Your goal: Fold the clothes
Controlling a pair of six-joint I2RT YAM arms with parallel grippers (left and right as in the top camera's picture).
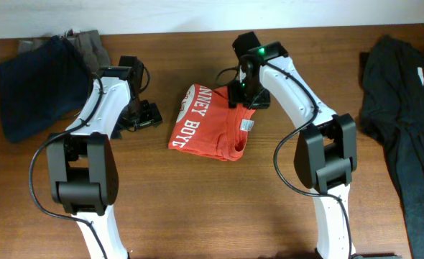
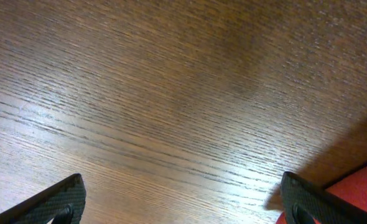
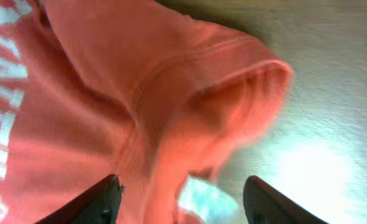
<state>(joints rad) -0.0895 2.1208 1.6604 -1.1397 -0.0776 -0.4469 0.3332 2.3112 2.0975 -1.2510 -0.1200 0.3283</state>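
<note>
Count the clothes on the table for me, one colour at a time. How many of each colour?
orange-red T-shirt: 1
navy garment: 1
grey garment: 1
black garment: 1 (a loose heap, so it is hard to be sure it is only one)
Total: 4

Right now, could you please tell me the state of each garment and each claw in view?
Orange-red T-shirt: folded into a compact bundle, lettering up.
Navy garment: folded flat, far left.
Grey garment: crumpled behind the navy one.
Black garment: spread loosely, unfolded, far right.
Left claw: open, over bare table.
Right claw: open, at the T-shirt's edge.
</note>
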